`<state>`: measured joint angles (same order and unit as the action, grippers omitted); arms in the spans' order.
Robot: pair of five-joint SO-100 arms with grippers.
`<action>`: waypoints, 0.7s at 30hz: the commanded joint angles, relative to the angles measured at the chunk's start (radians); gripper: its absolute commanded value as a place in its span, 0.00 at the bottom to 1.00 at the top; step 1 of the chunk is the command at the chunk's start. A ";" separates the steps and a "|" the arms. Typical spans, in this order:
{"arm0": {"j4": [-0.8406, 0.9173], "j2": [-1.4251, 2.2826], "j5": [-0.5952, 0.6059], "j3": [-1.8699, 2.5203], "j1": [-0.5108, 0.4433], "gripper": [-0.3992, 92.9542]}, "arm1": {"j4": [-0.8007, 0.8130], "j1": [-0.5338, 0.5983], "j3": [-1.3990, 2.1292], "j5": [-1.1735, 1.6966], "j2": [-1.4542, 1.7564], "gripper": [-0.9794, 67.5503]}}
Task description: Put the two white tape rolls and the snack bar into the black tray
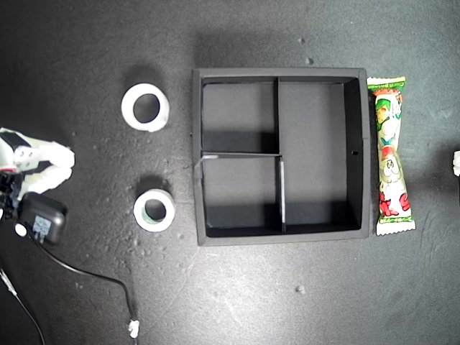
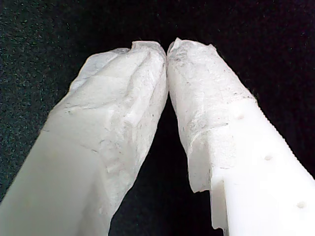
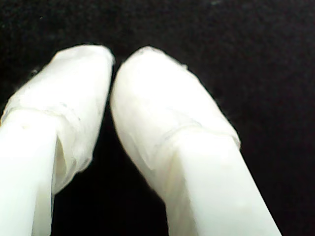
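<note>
**While both grippers sit closed over bare black surface, nothing is in the tray**

While my first gripper (image 2: 167, 49) shows its two white, tape-wrapped fingers (image 2: 123, 108) pressed together at the tips, only dark surface lies beyond them, and nothing is held. Same story for my second gripper (image 3: 112, 73): its fingertips (image 3: 157, 98) are closed to a thin sliver of a gap, with nothing caught between them and plain black below.

Over to the exterior view. One white arm (image 1: 36, 162) pokes in at that view's left edge, with a black adapter (image 1: 42, 219) and cable beside it, and a sliver of white shows at the right edge. The wrist views don't reveal which arm is which.

The black tray (image 1: 282, 233) sits in the middle of the table, all three compartments bare. The larger white tape roll (image 1: 146, 107) lies flat on the exterior view's left of the tray, near its upper corner and apart from the wall. The smaller white tape roll (image 1: 154, 210), greenish inside, lies flat below it, also clear of the tray. The arm at the left edge is well apart from both rolls.

The snack bar (image 1: 389, 155) lies lengthwise just beside the tray's outer wall on the exterior view's right, outside it. None of these pieces appears in either wrist view, so all lie away from the fingers.
</note>
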<state>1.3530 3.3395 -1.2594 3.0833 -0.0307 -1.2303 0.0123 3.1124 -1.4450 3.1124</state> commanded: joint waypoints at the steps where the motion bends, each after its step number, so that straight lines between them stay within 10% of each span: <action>1: 0.025 0.048 -0.049 0.055 0.006 0.02 | -0.005 -0.034 0.012 0.054 0.000 0.01; 21: -0.018 0.048 -0.066 0.055 0.029 0.01 | -0.005 -0.052 0.012 0.026 0.000 0.01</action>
<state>1.3407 3.3395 -1.3192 3.0833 -0.0169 -1.2303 -0.0307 3.1124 -1.4450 3.1124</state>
